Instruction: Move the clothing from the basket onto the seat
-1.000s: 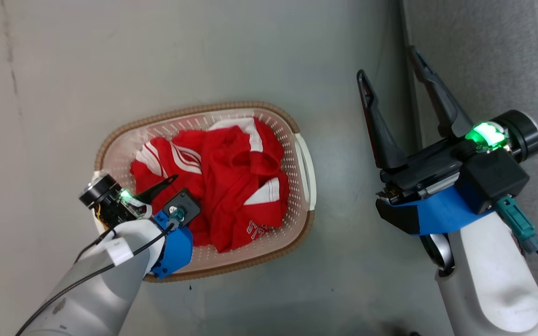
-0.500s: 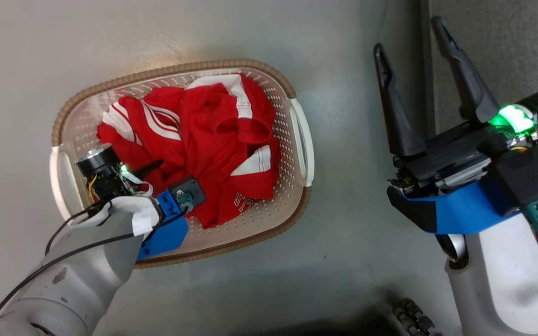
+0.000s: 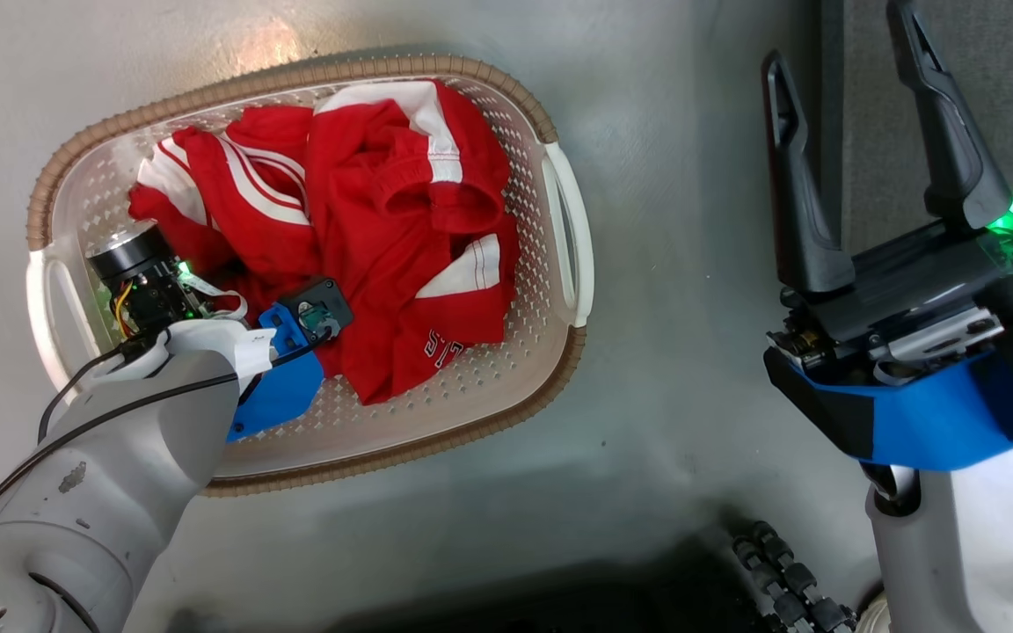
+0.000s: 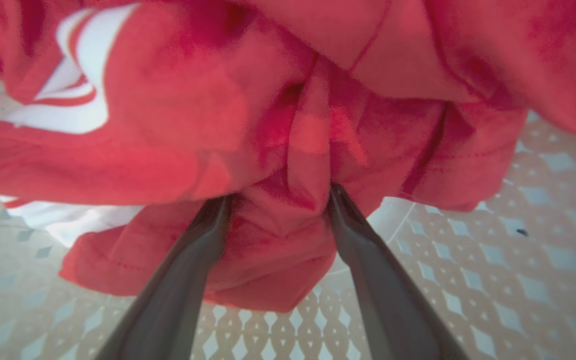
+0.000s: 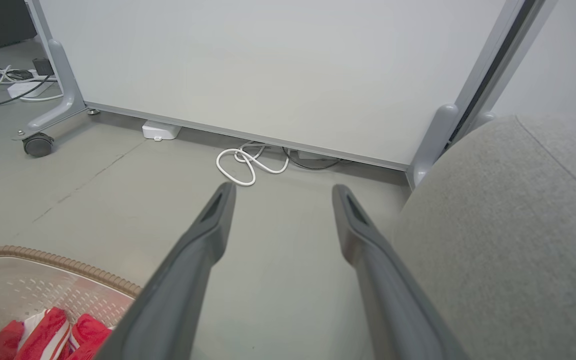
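The basket (image 3: 572, 237), cream with a brown woven rim, stands on the floor and holds the clothing (image 3: 383, 229), a rumpled red heap with white stripes. My left arm (image 3: 207, 352) reaches down into the basket's near left end. In the left wrist view my left gripper (image 4: 280, 195) stands open, its fingers pressed into the clothing (image 4: 193, 125) with a red fold between them, above the basket's perforated floor (image 4: 518, 260). My right gripper (image 3: 836, 35) hangs open and empty over the floor beside the seat (image 3: 1008, 79). The right gripper (image 5: 283, 189), the grey seat (image 5: 493, 225) and the basket's rim (image 5: 43, 257) appear in the right wrist view.
Bare grey floor (image 3: 674, 308) separates the basket from the seat. A white panel on castered feet (image 5: 268, 65) stands beyond, with a looped white cable (image 5: 240, 167) at its base. A dark ribbed part of my base (image 3: 788, 589) shows at the head view's bottom edge.
The head camera has come closer, so the basket looks bigger and sits higher left. My left gripper has sunk into the clothing, its finger now hidden under the wrist. The right gripper stays open.
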